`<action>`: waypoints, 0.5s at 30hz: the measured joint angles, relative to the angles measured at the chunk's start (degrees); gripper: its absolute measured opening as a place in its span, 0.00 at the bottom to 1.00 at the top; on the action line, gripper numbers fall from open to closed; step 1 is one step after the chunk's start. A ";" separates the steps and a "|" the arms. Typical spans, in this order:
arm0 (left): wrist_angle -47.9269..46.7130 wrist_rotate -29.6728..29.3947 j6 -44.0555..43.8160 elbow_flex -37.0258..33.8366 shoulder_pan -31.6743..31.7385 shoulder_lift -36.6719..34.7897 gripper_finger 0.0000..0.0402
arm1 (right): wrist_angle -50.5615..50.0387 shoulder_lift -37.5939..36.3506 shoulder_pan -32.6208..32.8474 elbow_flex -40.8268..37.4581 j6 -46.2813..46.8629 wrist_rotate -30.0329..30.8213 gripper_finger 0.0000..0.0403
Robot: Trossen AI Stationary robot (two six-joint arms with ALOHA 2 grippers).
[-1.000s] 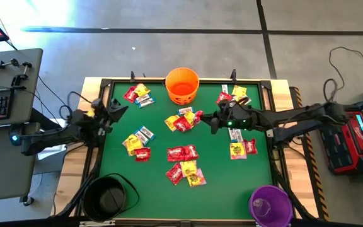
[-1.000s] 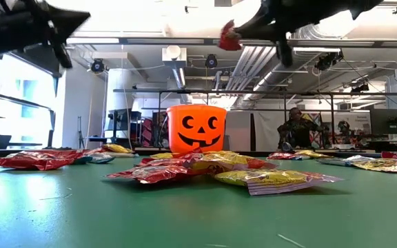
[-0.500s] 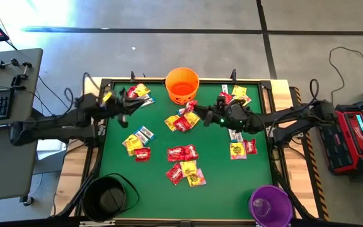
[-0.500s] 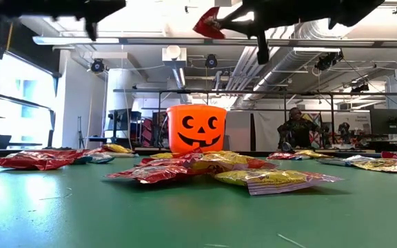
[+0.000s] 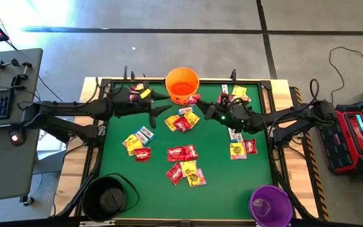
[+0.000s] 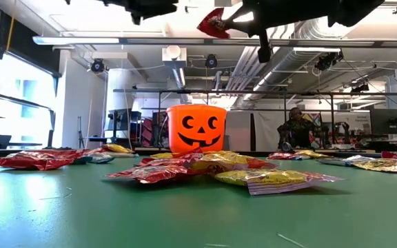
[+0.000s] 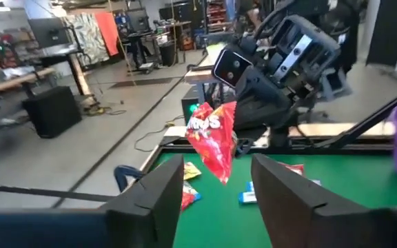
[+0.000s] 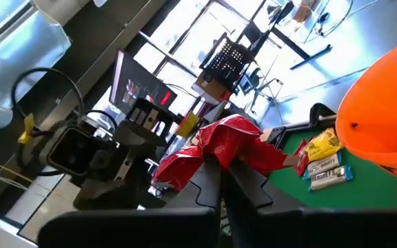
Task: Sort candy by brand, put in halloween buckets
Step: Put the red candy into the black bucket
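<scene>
My right gripper (image 5: 202,106) hovers just near-right of the orange bucket (image 5: 182,85), shut on a red candy packet (image 5: 194,99), which shows high in the low view as the red packet (image 6: 214,23). My left gripper (image 5: 158,104) hangs in the air left of that bucket, open, with nothing between its fingers (image 7: 158,196); it faces the red packet (image 7: 212,141) from a short way off. Many red, yellow and white-blue candies (image 5: 183,153) lie flat on the green table (image 5: 219,183). The black bucket (image 5: 106,197) and purple bucket (image 5: 270,203) stand at the near corners. My right gripper pinches one end of the red packet (image 8: 231,150) between its two shut fingers, which reach roughly level from the table's right side. The packet is crumpled at the hold, sticks out ahead of the fingertips (image 7: 220,162) and is lifted clear of the table.
Candy heaps lie at the far left (image 5: 137,94), far right (image 5: 234,94), middle (image 5: 183,120) and near middle (image 5: 188,171) of the table. The two grippers face each other closely beside the orange bucket. A raised frame (image 5: 276,126) borders the table.
My left gripper has swung from the table's left edge toward the right and far side, up beside the orange bucket. My right gripper has carried the red packet toward the far left, close to the orange bucket, then held still.
</scene>
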 joint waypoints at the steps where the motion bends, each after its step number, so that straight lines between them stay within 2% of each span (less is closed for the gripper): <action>1: 0.08 -0.64 0.79 0.91 -0.43 1.15 0.43 | 0.21 0.00 0.00 0.00 0.00 0.09 0.00; 9: 0.05 -3.55 0.52 6.65 -2.67 9.22 0.53 | 1.52 0.00 0.02 0.00 2.73 1.31 0.00; 12: -1.39 -7.42 1.17 9.06 -3.61 11.93 0.54 | 1.53 0.00 0.02 0.00 2.94 1.32 0.00; 15: -3.58 -8.75 1.61 11.20 -4.16 14.27 0.54 | 1.59 0.00 0.02 0.00 4.23 1.29 0.00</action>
